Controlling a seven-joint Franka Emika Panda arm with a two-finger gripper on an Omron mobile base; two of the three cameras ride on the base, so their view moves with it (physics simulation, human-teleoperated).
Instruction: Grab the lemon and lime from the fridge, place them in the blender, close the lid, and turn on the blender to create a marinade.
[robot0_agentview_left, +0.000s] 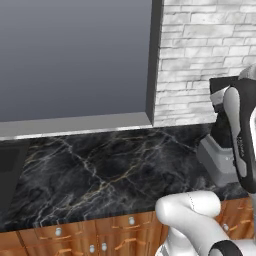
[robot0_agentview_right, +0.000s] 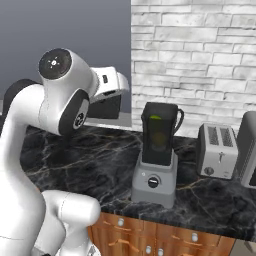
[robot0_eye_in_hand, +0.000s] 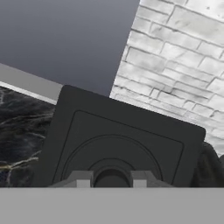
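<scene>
Gripper (robot0_eye_in_hand: 111, 177) first: my two finger tips are pinched in tight on the round knob in the middle of the lid (robot0_eye_in_hand: 118, 135), and that flat black square hangs under my hand, up off the counter. Now the big stuff. Black marbled counter (robot0_agentview_right: 75, 160) runs wide below me, white brick wall (robot0_agentview_right: 200, 45) behind it. On the counter stands the blender (robot0_agentview_right: 156, 150), grey base with the black knob facing front, dark jar upright on top. In the right base view the lid sits left of the blender and apart from it, about level with the jar's top. A silver toaster (robot0_agentview_right: 216, 151) is just beside the blender on its other side. Through the smoky jar I make out a green patch up high, the lime (robot0_agentview_right: 155, 118), and a dim yellow one lower down, the lemon (robot0_agentview_right: 159, 141).
</scene>
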